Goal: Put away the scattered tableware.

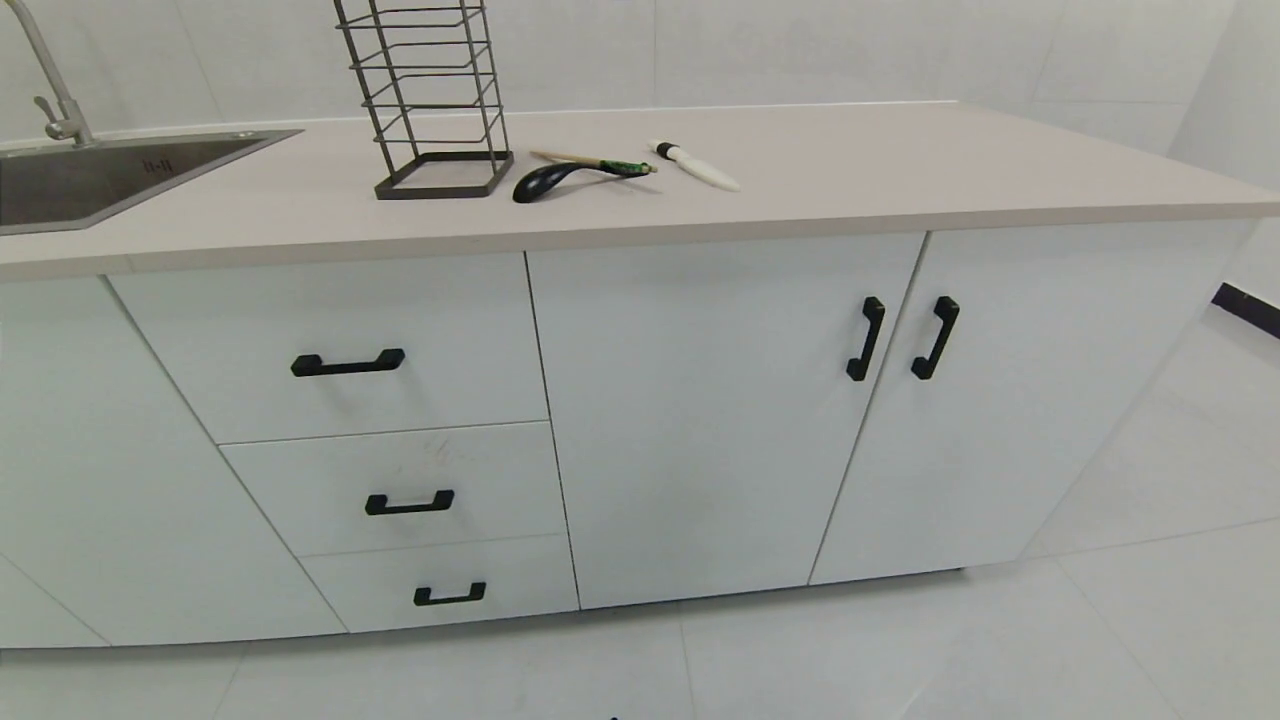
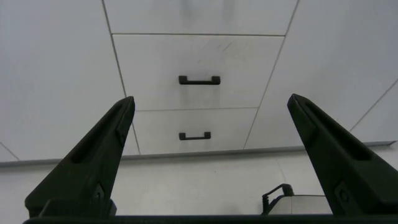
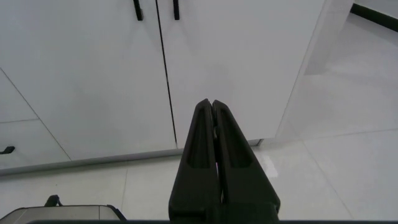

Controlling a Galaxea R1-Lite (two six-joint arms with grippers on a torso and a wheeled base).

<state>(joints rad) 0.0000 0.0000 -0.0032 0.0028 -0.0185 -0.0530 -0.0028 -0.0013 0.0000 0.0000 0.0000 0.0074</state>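
Observation:
On the countertop (image 1: 800, 180) lie a black ladle-like spoon (image 1: 545, 181), a wooden utensil with a green grip (image 1: 598, 162) and a white knife-like piece (image 1: 697, 165), close together just right of a dark wire rack (image 1: 430, 95). My left gripper (image 2: 211, 102) is open, held low facing the lower drawers (image 2: 199, 68) with nothing between its fingers. My right gripper (image 3: 212, 109) is shut and empty, low in front of the cabinet doors (image 3: 155, 68), near the floor.
A steel sink (image 1: 90, 180) with a tap (image 1: 50, 90) sits at the counter's left end. Below are three drawers with black handles (image 1: 347, 363) and two doors with vertical handles (image 1: 866, 338). Tiled floor spreads before the cabinet.

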